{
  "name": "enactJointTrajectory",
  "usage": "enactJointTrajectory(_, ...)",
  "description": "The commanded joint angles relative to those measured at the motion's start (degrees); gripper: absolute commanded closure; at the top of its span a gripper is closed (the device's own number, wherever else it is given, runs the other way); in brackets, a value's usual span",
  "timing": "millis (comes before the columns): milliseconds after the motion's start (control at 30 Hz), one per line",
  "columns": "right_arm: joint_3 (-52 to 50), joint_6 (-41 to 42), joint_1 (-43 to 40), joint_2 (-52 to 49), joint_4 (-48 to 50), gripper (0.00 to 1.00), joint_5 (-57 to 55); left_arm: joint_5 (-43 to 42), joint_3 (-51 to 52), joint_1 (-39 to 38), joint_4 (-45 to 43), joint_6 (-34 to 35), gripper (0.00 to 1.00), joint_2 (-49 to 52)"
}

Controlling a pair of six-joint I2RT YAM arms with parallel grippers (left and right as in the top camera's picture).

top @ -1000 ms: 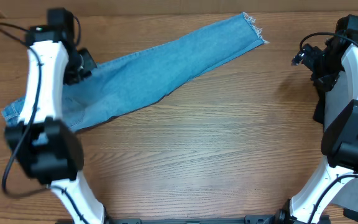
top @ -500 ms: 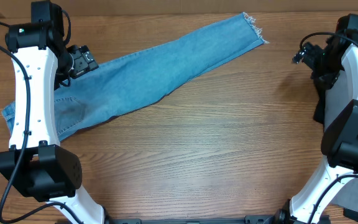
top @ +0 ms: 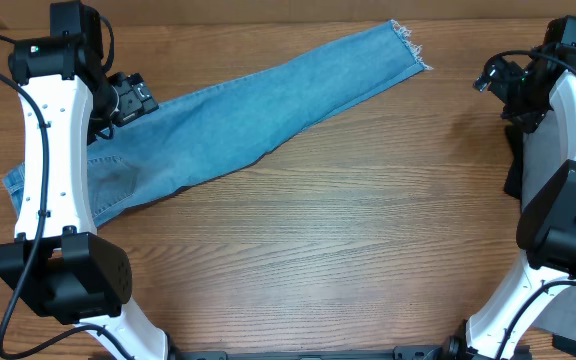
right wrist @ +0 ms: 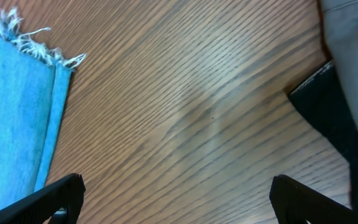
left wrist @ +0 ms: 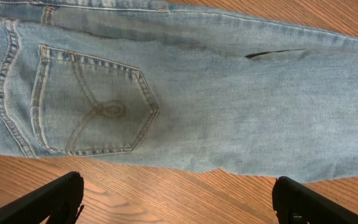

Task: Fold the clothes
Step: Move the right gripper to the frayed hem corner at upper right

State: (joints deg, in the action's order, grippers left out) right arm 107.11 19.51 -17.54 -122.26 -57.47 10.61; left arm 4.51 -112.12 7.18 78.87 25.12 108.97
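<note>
Overhead and wrist views of a wooden counter (top: 318,250) with one pair of light blue jeans (top: 248,110) lying flat on it. The jeans run diagonally, the waist toward 9 o'clock at the counter's edge and the frayed whitish hem (top: 408,48) toward 1 o'clock. The legs appear laid one over the other. The left end effector (top: 133,100) is at about 10 o'clock over the seat of the jeans. In its wrist view the two fingers (left wrist: 61,196) stand wide apart with nothing between them, a stitched back pocket (left wrist: 92,106) lies toward 10 o'clock, and a strip of bare wood shows below the denim edge. The right end effector (top: 488,80) is at about 2 o'clock over bare wood, apart from the hem. Its fingers (right wrist: 64,196) are likewise spread wide and empty. A grey, dark-edged item (right wrist: 347,87), which cannot be identified, lies at 3 o'clock in that view.
</note>
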Motion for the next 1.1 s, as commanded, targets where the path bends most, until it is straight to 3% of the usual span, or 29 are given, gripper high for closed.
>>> enactJointTrajectory(0,0.9,0.3,0.2,1.3,0.4,0.0,7.0,-0.1,-0.1,0.4,0.1,-0.3,0.0,0.2)
enactJointTrajectory(200,1.0,0.2,0.2,1.3,1.9,0.0,18.6,-0.1,-0.1,0.3,0.1,-0.3,0.0,0.2)
enactJointTrajectory(367,0.9,1.2,0.8,1.2,5.2,0.0,20.0,-0.1,-0.1,0.3,0.1,-0.3,0.0,0.2)
enactJointTrajectory(500,0.8,0.2,4.2,1.1,8.1,0.0,16.3,-0.1,-0.1,0.3,0.1,-0.3,0.0,0.2)
enactJointTrajectory(600,0.8,0.7,8.1,0.6,11.2,0.09,12.0,-0.1,-0.1,0.3,0.1,-0.3,0.0,0.2)
enactJointTrajectory(800,0.8,17.1,12.9,-3.1,15.4,0.09,5.4,-0.1,-0.1,0.3,0.1,-0.3,0.0,0.2)
enactJointTrajectory(867,0.8,19.0,13.0,-5.2,16.3,0.08,4.9,-0.1,-0.1,0.3,0.1,-0.3,0.0,0.2)
enactJointTrajectory(1067,0.9,14.5,12.4,-11.9,21.1,0.06,6.0,-0.1,-0.1,0.3,0.1,-0.3,0.0,0.2)
